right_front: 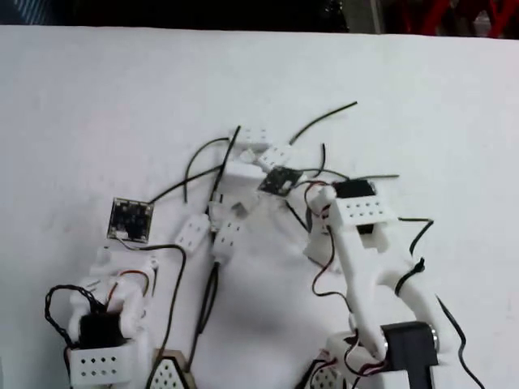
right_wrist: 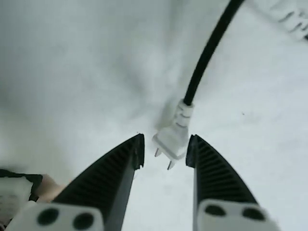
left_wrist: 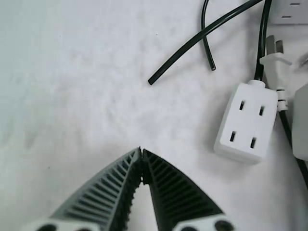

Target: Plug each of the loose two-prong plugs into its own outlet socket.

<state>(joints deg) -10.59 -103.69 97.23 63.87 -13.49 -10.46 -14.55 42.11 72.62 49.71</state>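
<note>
Right wrist view shows the right claw (right_wrist: 165, 145) spread around a white plug (right_wrist: 174, 136); the left claw (left_wrist: 141, 156) is pressed together, holding nothing.

A white table (right_front: 89, 97) spans the frame. Just left of centre two white outlet sockets (right_front: 192, 232) lie side by side, a two-prong plug (left_wrist: 275, 61) just beside one. More white blocks (right_front: 274, 156) lie above centre among loose black cords (right_front: 324, 118).
</note>
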